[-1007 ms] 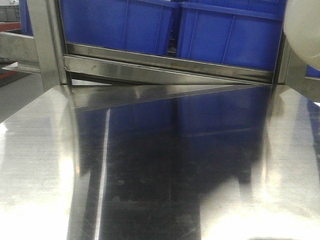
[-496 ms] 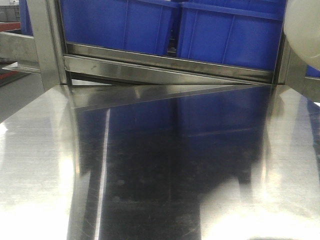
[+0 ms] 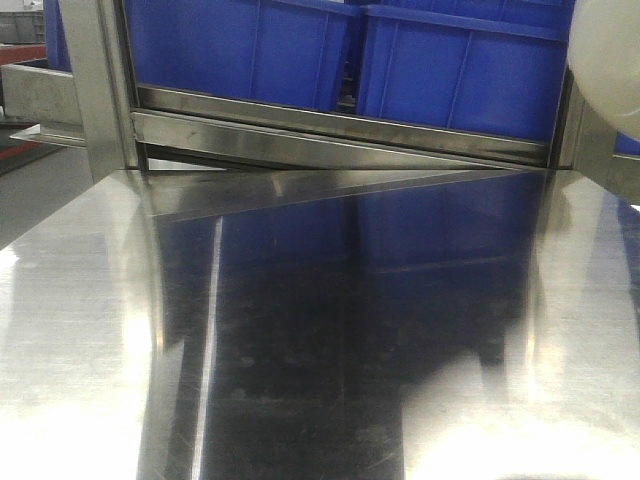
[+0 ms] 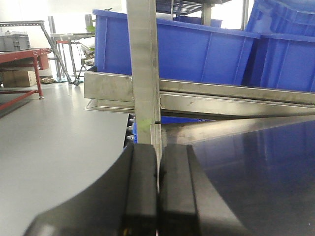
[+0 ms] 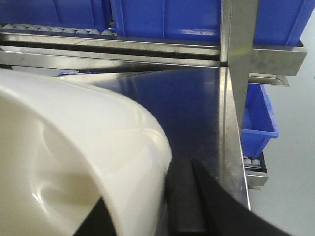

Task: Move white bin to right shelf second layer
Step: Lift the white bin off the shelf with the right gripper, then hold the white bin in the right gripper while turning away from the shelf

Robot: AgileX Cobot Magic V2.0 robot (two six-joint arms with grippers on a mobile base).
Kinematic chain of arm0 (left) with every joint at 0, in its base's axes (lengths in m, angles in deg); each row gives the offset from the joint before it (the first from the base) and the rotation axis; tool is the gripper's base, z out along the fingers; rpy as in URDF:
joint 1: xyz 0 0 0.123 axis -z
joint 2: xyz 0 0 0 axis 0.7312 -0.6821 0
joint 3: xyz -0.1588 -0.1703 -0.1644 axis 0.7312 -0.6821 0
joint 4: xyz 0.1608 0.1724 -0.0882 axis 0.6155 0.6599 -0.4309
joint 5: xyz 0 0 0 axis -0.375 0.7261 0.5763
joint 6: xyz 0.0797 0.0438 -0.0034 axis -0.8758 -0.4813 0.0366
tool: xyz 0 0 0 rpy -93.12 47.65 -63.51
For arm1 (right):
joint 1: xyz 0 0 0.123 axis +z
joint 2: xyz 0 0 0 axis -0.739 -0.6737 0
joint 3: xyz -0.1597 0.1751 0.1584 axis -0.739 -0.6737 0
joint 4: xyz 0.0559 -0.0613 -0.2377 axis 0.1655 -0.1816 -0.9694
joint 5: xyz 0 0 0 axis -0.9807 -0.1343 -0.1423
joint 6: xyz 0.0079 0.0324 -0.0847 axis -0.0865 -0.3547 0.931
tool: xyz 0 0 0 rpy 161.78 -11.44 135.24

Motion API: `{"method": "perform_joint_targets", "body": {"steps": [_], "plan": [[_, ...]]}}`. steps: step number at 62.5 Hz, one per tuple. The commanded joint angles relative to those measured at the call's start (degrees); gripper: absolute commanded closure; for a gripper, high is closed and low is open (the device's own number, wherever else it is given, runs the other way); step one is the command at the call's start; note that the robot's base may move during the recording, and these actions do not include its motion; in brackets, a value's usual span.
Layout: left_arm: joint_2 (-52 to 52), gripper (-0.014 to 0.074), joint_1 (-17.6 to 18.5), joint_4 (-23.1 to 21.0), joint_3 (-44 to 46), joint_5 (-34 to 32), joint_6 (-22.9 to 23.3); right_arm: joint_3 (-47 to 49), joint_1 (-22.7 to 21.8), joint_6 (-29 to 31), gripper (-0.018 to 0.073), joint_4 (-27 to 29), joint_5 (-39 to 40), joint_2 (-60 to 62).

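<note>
Steel is gleaming all over: the tabletop [image 3: 90,330] is mirroring a row of blue crates [image 3: 230,50] that are sitting on the roller shelf [image 5: 123,46] behind it. Small white rollers [image 5: 29,28] are peeking out under the crates, just above the shelf's flat front lip.

The white bin [image 5: 74,147] is hanging in the air at the right edge of the table, clear of the steel top and short of the shelf. From the front, only its rounded side is showing in the upper right corner, overlapping the right upright and a crate. In the right wrist view its mouth is turning toward the camera, and the glossy inside is filling the left half of the picture.

The right gripper [image 5: 147,201] is pinching the bin's wall, with one black finger [image 5: 186,196] lying against the outside and a darker shape sitting inside the rim.

The left gripper [image 4: 157,191] is hovering at the table's left corner with its jaws pressed together, pads meeting along a thin seam. It is lining up with a steel post [image 4: 142,73] of the rack. Grey floor [image 4: 59,147] is stretching away to its left.
</note>
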Motion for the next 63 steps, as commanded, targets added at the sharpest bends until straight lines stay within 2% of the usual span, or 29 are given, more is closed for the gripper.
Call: {"method": "perform_joint_targets", "body": {"steps": [1,63], "plan": [[0.8,0.0512,0.2,-0.3,-1.9,-5.0,0.4,1.8,-0.4,0.0,0.0503,0.1,6.4,0.0],[0.8,0.0512,0.2,-0.3,-1.9,-5.0,0.4,1.8,-0.4,0.0,0.0503,0.1,6.4,0.0]]}}
